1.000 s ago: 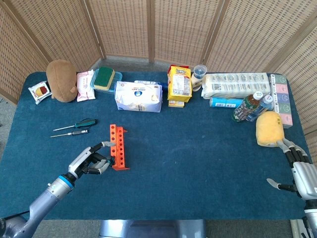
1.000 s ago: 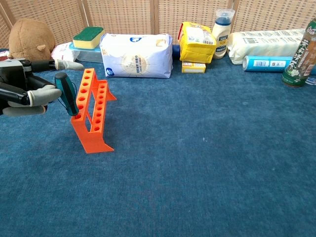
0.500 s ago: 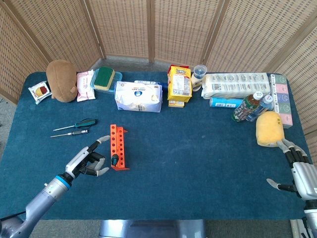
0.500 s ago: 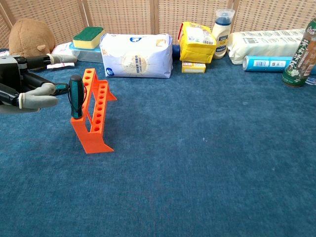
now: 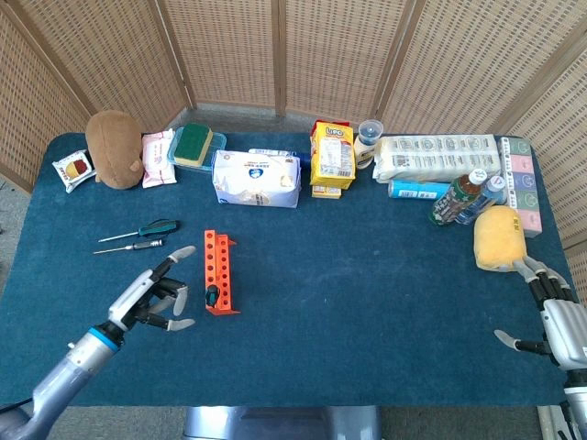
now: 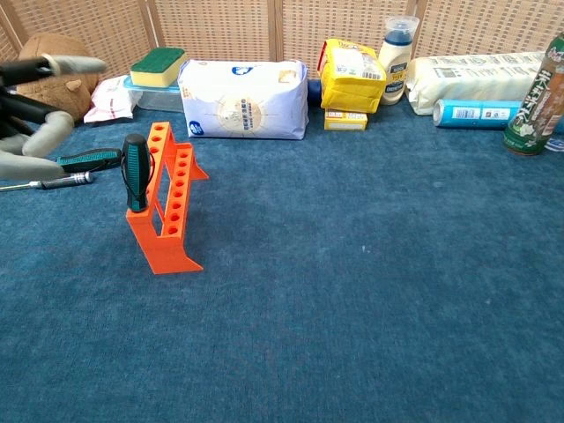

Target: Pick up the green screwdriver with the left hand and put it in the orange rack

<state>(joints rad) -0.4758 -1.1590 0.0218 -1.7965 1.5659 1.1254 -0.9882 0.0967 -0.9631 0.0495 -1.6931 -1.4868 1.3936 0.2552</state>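
The green screwdriver [image 6: 136,172] stands upright in the near end of the orange rack [image 6: 165,214], handle up; from the head view it shows as a dark handle [image 5: 213,296] in the rack [image 5: 220,272]. My left hand [image 5: 153,298] hovers just left of the rack with fingers spread, holding nothing; in the chest view the left hand [image 6: 35,110] sits at the far left edge. My right hand [image 5: 558,323] hovers open at the table's right edge, near a yellow sponge [image 5: 499,237].
Two more screwdrivers [image 5: 138,236] lie on the blue cloth left of the rack. Along the back stand a brown plush [image 5: 114,148], a white bag [image 5: 257,177], yellow snack packs [image 5: 332,158], paper rolls [image 5: 438,157] and bottles [image 5: 463,197].
My left hand let go of the green screwdriver, now standing in the rack, and drew back to the left with fingers opening. The right hand stayed put.
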